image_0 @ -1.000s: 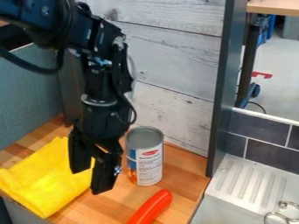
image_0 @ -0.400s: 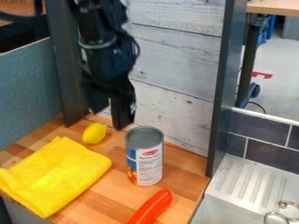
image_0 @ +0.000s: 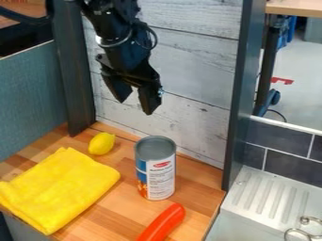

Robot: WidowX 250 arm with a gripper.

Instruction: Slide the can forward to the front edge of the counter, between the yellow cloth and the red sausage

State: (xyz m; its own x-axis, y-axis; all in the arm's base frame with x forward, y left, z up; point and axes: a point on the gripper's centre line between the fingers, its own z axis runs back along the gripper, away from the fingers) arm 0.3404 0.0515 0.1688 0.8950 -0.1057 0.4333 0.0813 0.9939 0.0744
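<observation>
A folded yellow cloth is laid on the wooden table, with a lemon placed just beyond it and a long red object cut off by the view's bottom edge. A whitewashed plank wall is seen behind. At the right, a ridged pale drainboard is backed by dark tiles.

Yellow cloth and lemon, red-orange sausage-shaped thing, white wood-grained wall, black end effector.

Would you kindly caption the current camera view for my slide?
Open black gripper above a wooden counter with a can, lemon, folded yellow cloth and red, elongated object.
</observation>
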